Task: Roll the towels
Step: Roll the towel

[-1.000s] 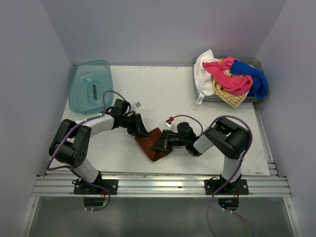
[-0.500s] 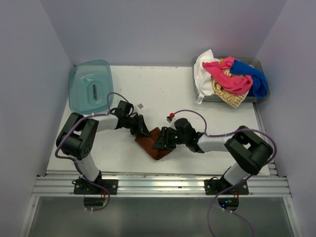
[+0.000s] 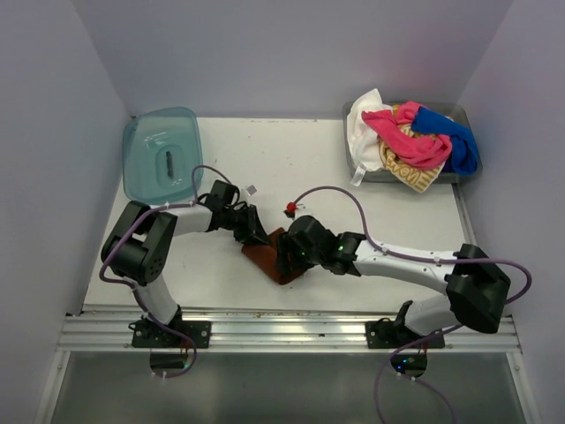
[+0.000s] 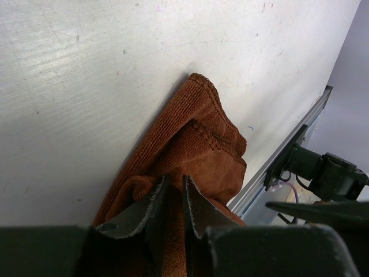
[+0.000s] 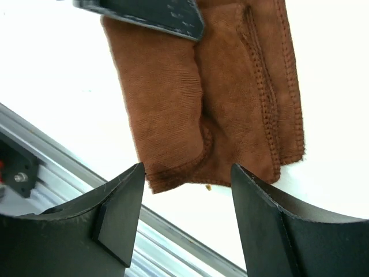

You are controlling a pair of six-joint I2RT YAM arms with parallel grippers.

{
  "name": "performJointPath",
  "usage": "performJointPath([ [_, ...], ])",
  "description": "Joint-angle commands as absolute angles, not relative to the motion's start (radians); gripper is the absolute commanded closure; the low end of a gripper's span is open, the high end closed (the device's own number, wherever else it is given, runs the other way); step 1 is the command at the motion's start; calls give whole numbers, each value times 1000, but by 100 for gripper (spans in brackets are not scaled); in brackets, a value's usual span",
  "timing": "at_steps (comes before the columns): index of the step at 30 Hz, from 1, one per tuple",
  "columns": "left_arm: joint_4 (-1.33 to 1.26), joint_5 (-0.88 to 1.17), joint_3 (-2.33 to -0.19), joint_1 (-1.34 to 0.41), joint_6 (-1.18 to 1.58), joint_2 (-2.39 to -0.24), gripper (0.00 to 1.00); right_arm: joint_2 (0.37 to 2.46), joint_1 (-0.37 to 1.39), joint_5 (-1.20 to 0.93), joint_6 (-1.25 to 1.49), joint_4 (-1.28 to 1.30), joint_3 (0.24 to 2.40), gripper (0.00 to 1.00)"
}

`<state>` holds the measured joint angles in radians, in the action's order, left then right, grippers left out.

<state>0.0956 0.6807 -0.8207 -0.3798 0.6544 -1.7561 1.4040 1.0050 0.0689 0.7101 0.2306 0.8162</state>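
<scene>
Near the front edge of the surface: two claws at a bunched brown towel

From above, the rust-brown towel lies folded over on itself near the front edge, between the left claw and the right claw; the other towels sit heaped in a grey bin at the far right corner. From the left wrist, the fingers stand close together with brown cloth in the narrow gap, apparently pinching a fold of the towel. From the right wrist, the fingers are spread wide above the towel with nothing between them; the stitched hems lie in uneven layers. To roll well, the left claw should probably pin its fold while the right takes the loose end low and square; that way the layers turn evenly and stay off the metal rail.
</scene>
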Motion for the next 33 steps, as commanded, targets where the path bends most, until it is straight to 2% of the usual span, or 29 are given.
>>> performJointPath([
  [1,114,604,-793,-394,629,-1799,80,1393,1081,311,597,397,955,36],
  [6,117,604,-799,-399,629,-1799,81,1537,1242,475,411,489,1123,38],
  [12,127,606,-811,-400,629,-1799,81,1735,1344,610,233,529,1285,37],
  [18,141,606,-825,-403,623,-1801,81,1816,1353,681,164,514,1316,37],
  [33,140,612,-827,-402,624,-1805,81,1922,1364,704,35,446,1341,39],
])
